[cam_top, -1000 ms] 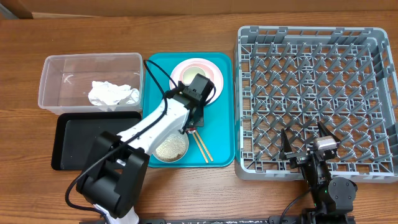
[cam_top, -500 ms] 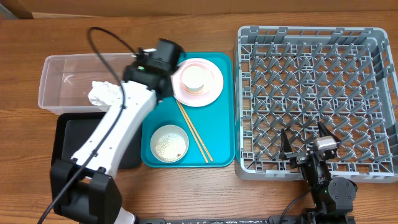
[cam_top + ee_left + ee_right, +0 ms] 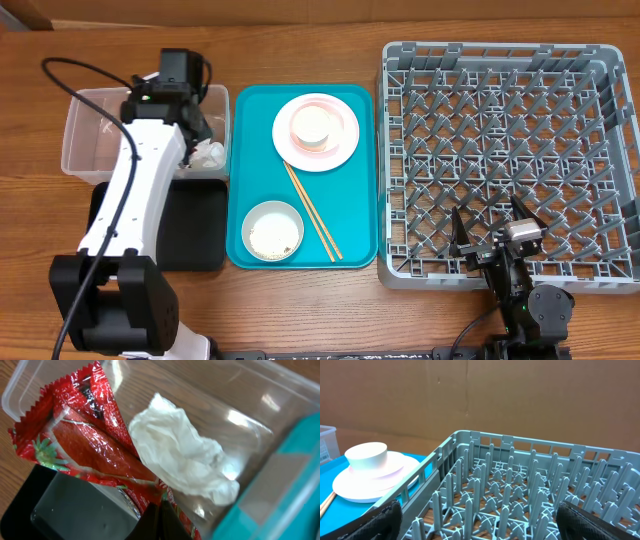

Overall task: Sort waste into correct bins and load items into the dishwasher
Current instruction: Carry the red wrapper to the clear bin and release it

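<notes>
The left gripper (image 3: 160, 516) had its jaws clamped on the wrapper (image 3: 95, 445), over the tub (image 3: 85, 130) at the counter's back-left, beside the napkin (image 3: 185, 460) lying inside. The right gripper (image 3: 491, 224) had its jaws spread wide and empty over the rack's (image 3: 500, 60) front edge, near the counter's front-right corner.

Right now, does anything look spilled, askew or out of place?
Nothing looks spilled: the rice sits inside the white bowl. Only the chopsticks stand out, lying loose and slanted on the teal tray.
</notes>
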Controlling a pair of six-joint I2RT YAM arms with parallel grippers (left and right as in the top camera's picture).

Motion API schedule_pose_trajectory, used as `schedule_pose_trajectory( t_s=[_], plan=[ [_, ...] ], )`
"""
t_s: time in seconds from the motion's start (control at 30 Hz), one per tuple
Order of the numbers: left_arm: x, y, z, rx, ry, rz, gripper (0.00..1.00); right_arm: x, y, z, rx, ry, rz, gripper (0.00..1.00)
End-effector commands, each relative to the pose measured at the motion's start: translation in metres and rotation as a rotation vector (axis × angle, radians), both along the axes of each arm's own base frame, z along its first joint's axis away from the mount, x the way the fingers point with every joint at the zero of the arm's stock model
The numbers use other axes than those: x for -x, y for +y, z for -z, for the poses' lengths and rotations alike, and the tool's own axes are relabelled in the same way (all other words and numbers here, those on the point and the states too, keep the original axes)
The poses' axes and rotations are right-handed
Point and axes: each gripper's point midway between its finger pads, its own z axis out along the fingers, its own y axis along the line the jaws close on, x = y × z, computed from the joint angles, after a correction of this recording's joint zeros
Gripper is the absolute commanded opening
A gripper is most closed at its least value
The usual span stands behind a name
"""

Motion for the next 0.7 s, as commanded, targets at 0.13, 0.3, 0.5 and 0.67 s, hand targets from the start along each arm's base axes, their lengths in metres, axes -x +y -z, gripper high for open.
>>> schedule_pose_trajectory(
  t_s=[0.13,0.3,0.5,0.67],
  plan=[
    [-0.009,0.015,0.022,0.045,0.011,-0.032,0.04,0.000,0.003,0.002,0.000,-0.005,-0.013,1.00],
    [-0.017,0.016,0.045,0.050,0.041,-0.034,0.05,0.000,0.003,0.002,0.000,-0.005,-0.013,1.00],
    [-0.023,0.015,0.036,0.054,0.008,-0.028,0.95,0.000,0.003,0.002,0.000,-0.005,-0.013,1.00],
    [-0.020,-0.008,-0.003,0.180,-0.034,0.036,0.96,0.000,0.003,0.002,0.000,-0.005,-0.013,1.00]
  ],
)
